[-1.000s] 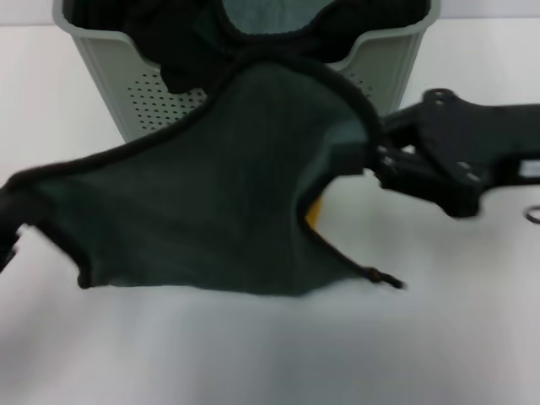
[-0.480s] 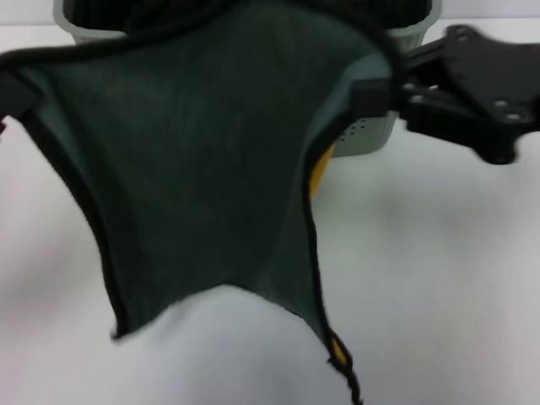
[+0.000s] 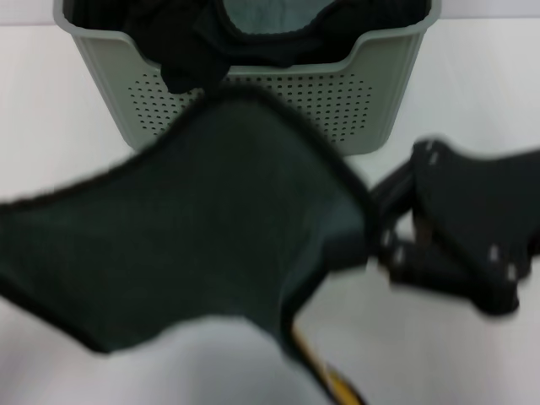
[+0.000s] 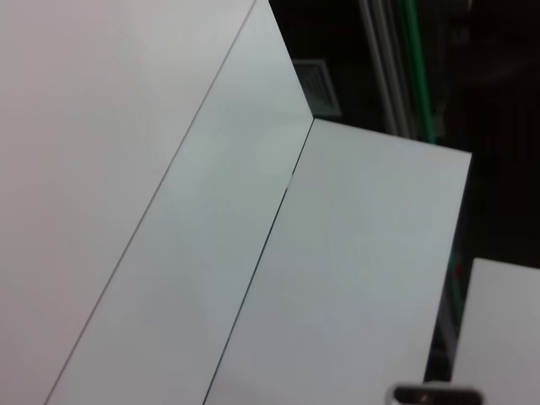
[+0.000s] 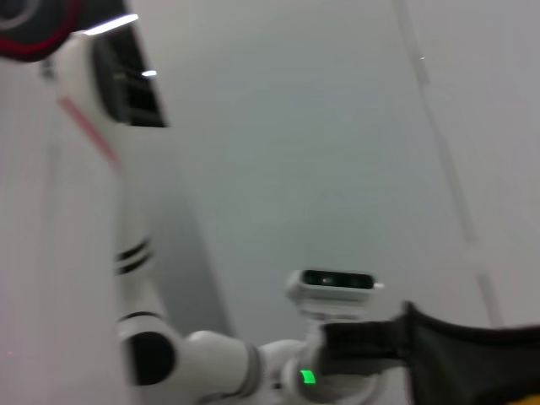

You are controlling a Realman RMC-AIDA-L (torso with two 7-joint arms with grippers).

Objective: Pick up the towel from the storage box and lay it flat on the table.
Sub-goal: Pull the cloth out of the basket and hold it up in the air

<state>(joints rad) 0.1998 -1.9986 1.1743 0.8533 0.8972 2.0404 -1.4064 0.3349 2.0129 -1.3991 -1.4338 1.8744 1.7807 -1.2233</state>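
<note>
Gripping the towel (image 3: pixel 186 236), the right tool (image 3: pixel 371 245) has risen a little, uncovering the storage box (image 3: pixel 253 93).

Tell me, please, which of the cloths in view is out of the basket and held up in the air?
The dark green towel, stretched in front of the storage box with the right claw at its edge; the black cloth and teal cloth lie inside.

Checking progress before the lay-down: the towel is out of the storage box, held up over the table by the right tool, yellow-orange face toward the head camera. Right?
Not quite. The head view shows the towel turning its dark green face to the camera; yellow-orange only peeks at its lower edge. The rest holds: it is outside the storage box, above the table, held at the right tool.
</note>
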